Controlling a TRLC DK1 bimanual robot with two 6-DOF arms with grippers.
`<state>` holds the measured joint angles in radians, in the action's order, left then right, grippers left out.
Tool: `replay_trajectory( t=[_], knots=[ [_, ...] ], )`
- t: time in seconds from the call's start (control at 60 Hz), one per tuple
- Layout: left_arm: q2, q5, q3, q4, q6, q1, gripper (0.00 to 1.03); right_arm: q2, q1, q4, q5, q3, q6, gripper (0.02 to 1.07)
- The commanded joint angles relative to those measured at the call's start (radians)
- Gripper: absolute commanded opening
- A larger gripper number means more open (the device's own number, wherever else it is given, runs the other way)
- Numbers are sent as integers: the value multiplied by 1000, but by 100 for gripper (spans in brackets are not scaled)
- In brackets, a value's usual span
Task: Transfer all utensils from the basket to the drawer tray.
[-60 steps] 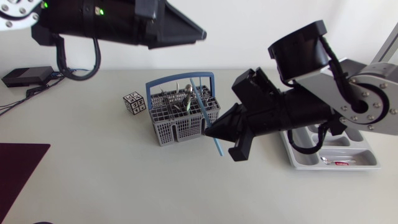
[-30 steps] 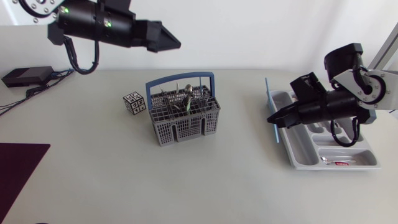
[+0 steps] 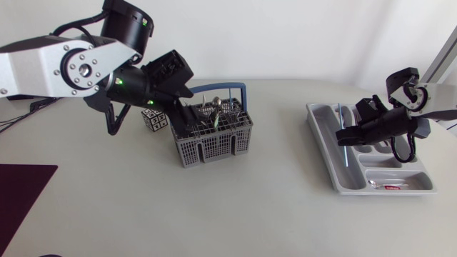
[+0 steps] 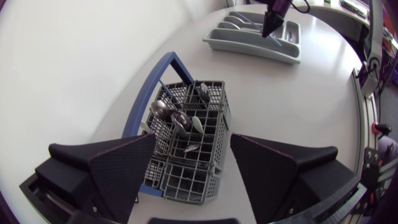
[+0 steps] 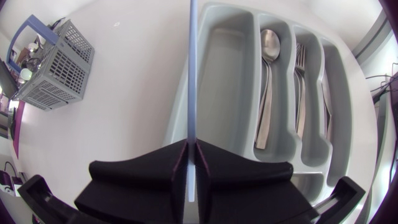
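Note:
The grey wire basket (image 3: 211, 139) with a blue handle holds several metal utensils (image 3: 213, 111). My left gripper (image 3: 187, 114) hangs open just above the basket's left part. In the left wrist view its fingers stand wide apart over the basket (image 4: 186, 140) and the utensils (image 4: 177, 118), touching nothing. My right gripper (image 3: 344, 137) is shut on a thin light-blue utensil (image 3: 345, 151) over the left long compartment of the grey drawer tray (image 3: 319, 143). In the right wrist view the blue utensil (image 5: 192, 74) runs straight ahead from the gripper (image 5: 192, 144) along the tray's edge (image 5: 230, 93).
A spoon (image 5: 267, 81) and forks (image 5: 301, 81) lie in the tray's other long compartments. A small spoon and a red-marked item (image 3: 393, 187) lie in its end compartment. A black-and-white marker cube (image 3: 153, 118) stands left of the basket, and a dark mat (image 3: 21, 193) lies at the front left.
My right gripper has carried the blue utensil from the basket to the tray. My left arm has come down from high up to the basket, and its gripper has opened wider.

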<state>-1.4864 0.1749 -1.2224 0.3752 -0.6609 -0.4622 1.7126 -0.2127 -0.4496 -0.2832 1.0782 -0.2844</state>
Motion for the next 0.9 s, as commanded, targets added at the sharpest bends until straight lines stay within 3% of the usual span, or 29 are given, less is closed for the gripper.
replay_trajectory(
  t=[0.0, 0.05, 0.1, 0.117, 0.167, 0.333, 0.667, 0.883],
  knots=[
    [21, -6, 46, -29, -124, 2, 84, 44, -11, -15, 22, 20, 25, 11],
    [23, -6, 63, -41, -184, 7, 84, 55, -11, -12, 32, 19, 25, 17],
    [25, -6, 77, -56, -240, 10, 84, 64, -11, -11, 36, 15, 25, 29],
    [28, -6, 84, -67, -266, 16, 85, 67, -11, -9, 45, 11, 25, 38],
    [29, -6, 87, -71, -290, 23, 85, 71, -11, -11, 53, 8, 24, 52],
    [69, -5, 161, -131, -462, 36, 85, 55, 9, -24, 68, -11, 10, 84],
    [23, -5, 138, -151, -695, 62, 84, -45, 125, -26, 90, -69, 10, 88],
    [-44, -5, 103, -162, -792, 60, 70, -99, 226, -18, 136, -77, 14, 92]
  ],
)
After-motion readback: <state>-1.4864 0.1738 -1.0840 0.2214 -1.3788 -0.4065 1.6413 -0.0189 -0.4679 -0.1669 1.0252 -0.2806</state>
